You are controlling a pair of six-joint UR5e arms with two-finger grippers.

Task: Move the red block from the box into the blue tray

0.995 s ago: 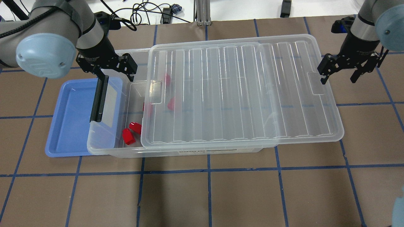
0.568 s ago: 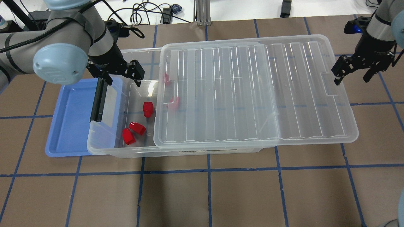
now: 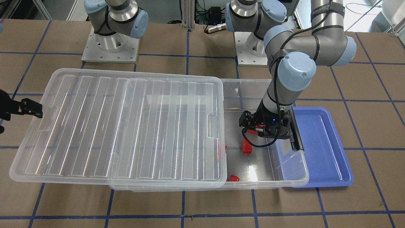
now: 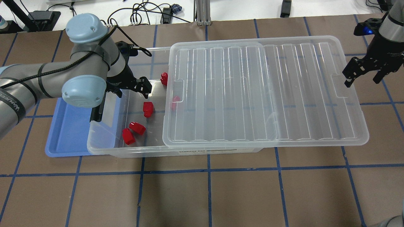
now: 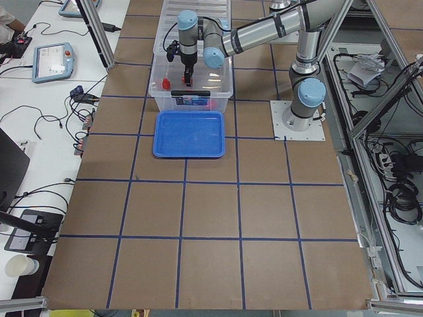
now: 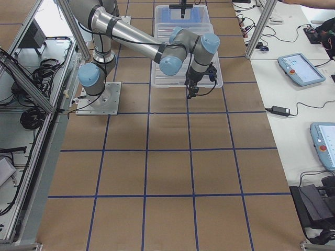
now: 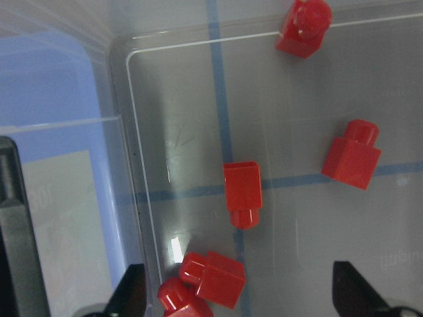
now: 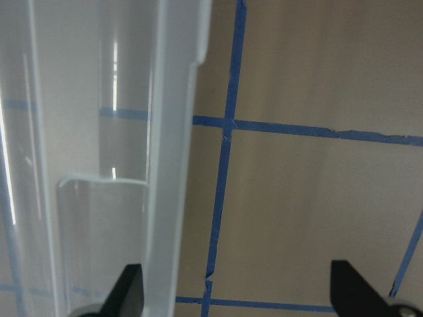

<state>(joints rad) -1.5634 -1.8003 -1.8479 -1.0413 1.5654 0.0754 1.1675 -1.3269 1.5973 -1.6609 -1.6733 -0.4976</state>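
Note:
The clear box lies mid-table with its ribbed lid slid off to the right, so its left end is uncovered. Several red blocks lie on the box floor: one at the back, one in the middle, two at the front, and one under the lid's edge. The blue tray lies empty, partly under the box's left end. My left gripper is open and empty above the blocks. My right gripper is open at the lid's right edge.
The box's black latch bar stands over the tray's right side. Cables lie behind the table's far edge. The arm bases stand in front of the box. Brown table with blue tape lines lies in front.
The lid has slid to the right together with my right gripper, uncovering more red blocks. My left gripper has moved down over the open end of the box.

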